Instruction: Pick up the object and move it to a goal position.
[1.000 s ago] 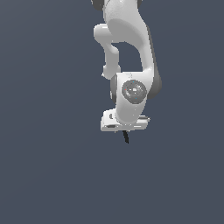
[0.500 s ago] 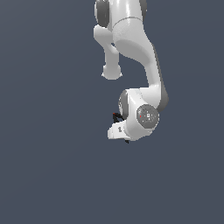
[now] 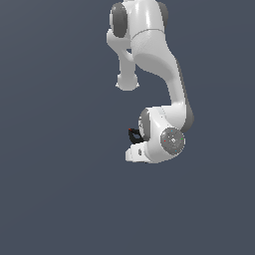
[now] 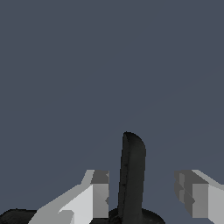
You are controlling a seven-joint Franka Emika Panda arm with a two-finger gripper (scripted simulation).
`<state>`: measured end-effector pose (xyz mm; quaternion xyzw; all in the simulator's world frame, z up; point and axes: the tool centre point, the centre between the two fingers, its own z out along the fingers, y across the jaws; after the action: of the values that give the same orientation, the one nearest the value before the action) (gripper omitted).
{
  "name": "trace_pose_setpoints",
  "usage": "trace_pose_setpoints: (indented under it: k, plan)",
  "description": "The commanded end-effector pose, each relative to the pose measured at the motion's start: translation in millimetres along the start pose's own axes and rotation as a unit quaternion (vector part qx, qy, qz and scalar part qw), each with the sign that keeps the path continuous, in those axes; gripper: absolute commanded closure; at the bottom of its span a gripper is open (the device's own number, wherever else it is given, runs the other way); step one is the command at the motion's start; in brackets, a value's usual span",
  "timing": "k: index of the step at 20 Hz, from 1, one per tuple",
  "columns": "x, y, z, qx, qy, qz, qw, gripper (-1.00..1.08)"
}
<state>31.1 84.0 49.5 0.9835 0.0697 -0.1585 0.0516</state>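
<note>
The black spring clamp [image 3: 133,136], with a tiny red tip, sticks out from the white gripper [image 3: 136,145] on the exterior view's left side of the tilted wrist. In the wrist view one long black handle of the clamp [image 4: 131,175] stands between the two white fingers [image 4: 99,192] of the gripper [image 4: 141,189]. A narrow gap shows on each side of the handle, and its wider base lies low between the fingers at the picture's edge. The gripper is open around the clamp's handle, and the clamp still lies on the ground.
The white arm [image 3: 154,55] comes down from above, its elbow folded toward the exterior view's right. Around it is only plain dark grey-blue ground, with no other objects and no goal marker in view.
The wrist has swung toward the exterior view's right and tilted over. The clamp has stayed where it lay, and more of it now shows beside the hand.
</note>
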Motion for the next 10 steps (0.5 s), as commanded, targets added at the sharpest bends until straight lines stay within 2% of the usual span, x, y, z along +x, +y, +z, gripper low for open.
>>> trace_pose_setpoints:
  k: [1, 10]
  plan:
    - [0, 0, 0, 0.000, 0.000, 0.000, 1.0000, -0.20]
    - [0, 0, 28, 0.000, -0.001, 0.000, 1.0000, -0.20]
